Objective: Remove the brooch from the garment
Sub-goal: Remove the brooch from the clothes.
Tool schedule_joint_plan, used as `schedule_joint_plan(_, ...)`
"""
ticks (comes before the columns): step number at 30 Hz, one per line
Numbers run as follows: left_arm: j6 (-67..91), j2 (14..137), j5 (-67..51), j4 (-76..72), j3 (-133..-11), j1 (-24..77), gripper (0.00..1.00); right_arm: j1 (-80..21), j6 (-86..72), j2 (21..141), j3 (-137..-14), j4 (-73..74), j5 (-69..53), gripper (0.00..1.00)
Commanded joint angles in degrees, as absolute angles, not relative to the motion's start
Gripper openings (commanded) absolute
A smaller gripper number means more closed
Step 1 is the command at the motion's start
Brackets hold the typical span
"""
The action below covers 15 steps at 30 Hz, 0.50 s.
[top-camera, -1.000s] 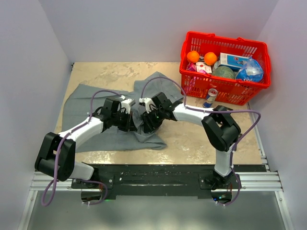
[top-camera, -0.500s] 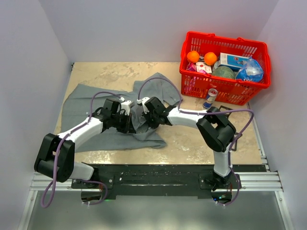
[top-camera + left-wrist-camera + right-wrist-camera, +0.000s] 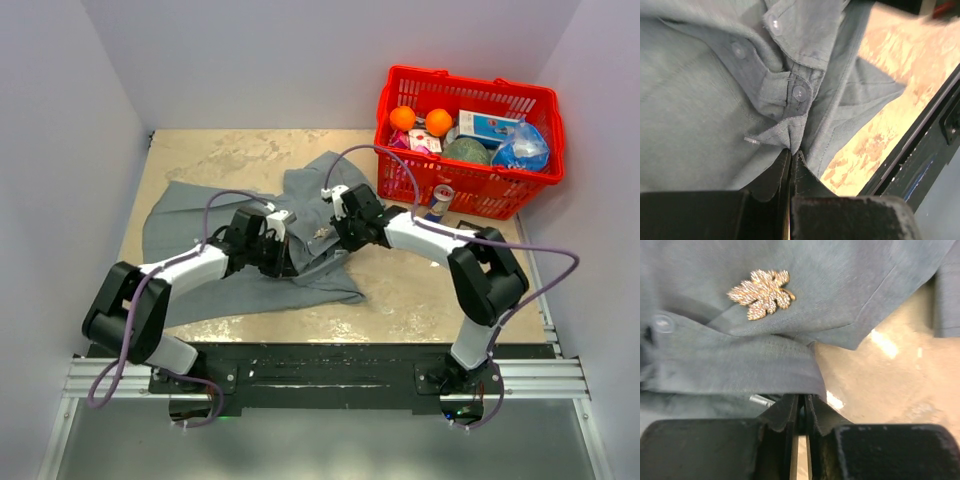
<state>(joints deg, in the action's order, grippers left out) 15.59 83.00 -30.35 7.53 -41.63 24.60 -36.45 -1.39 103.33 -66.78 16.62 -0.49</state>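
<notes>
Right wrist view has the brooch (image 3: 761,293) plain to see: a gold, glittery leaf lying flat on the grey shirt (image 3: 840,280), ahead of the right jaws and a little to their left, not touching them. The right jaws are pressed almost together, with a folded edge of the shirt pinched at their tips; a small silvery bit (image 3: 760,400) pokes out under that fold just left of the jaws, too little of it showing to tell what it is. How the brooch is fastened is hidden beneath the cloth. In the left wrist view the left jaws are closed on a peak of shirt (image 3: 700,100) by the button strip, one white button (image 3: 799,92) just ahead of them, and the brooch is out of that picture. From the top external view both sets of jaws are hidden under their own wrists; the brooch (image 3: 321,233) is only a tiny glint between the two arms, on the shirt (image 3: 180,220) spread over the desk (image 3: 420,290). A red basket (image 3: 465,190) stands well beyond the right jaws, its contents partly cut off by its walls.
</notes>
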Motion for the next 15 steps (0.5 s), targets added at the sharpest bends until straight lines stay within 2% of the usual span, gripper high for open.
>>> schedule_joint_plan(1, 16.6, 88.5, -29.7, 7.2, -42.6, 25.8, 0.00, -35.9, 3.2, 95.7, -67.7, 19.2, -5.9, 0.11)
schedule_joint_plan(8, 16.5, 90.3, -29.4, 7.3, -43.9, 25.8, 0.00, -40.2, 7.0, 95.7, -66.6, 16.8, -11.8, 0.13)
schedule_joint_plan(15, 17.5, 90.7, -31.4, 6.2, -45.1, 25.8, 0.00, -42.3, 9.0, 98.3, -65.6, 12.9, -10.6, 0.12)
